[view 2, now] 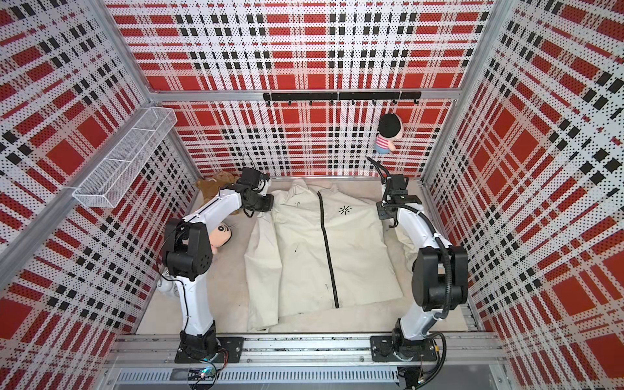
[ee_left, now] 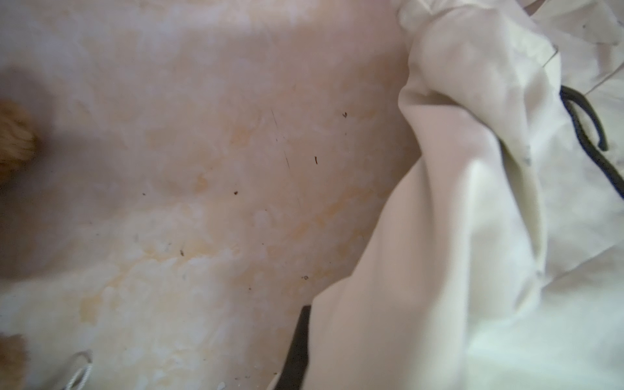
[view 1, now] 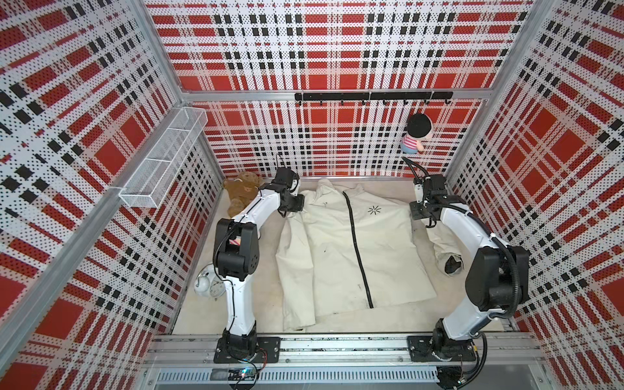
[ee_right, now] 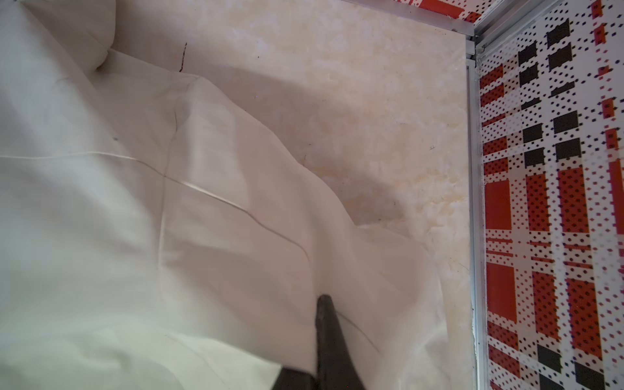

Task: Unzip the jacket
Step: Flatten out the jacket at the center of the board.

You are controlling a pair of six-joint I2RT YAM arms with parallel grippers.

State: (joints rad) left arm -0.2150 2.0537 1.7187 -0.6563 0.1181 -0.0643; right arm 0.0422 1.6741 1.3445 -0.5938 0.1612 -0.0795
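Note:
The cream jacket (view 1: 337, 243) (view 2: 304, 250) lies flat, front up, on the table, collar toward the back wall. Its black zipper (view 1: 358, 243) (view 2: 329, 243) runs unbroken from collar to hem, beside a small black starburst logo (view 1: 374, 211). My left gripper (view 1: 286, 210) (view 2: 253, 210) sits at the jacket's left shoulder, shut. In the left wrist view bunched jacket fabric (ee_left: 456, 202) drapes over the gripper (ee_left: 305, 337). My right gripper (view 1: 418, 213) (view 2: 385, 213) is shut at the opposite shoulder, pinching jacket cloth (ee_right: 202, 202) beside its dark fingers (ee_right: 326, 324).
A brown teddy bear (view 1: 241, 194) lies at the back left behind the left arm. A white alarm clock (view 1: 206, 283) and a doll (view 2: 221, 236) sit by the left wall. A wire basket (view 1: 165, 158), a hook rail (view 1: 371, 96) and a hanging doll (view 1: 417, 133) are on the walls.

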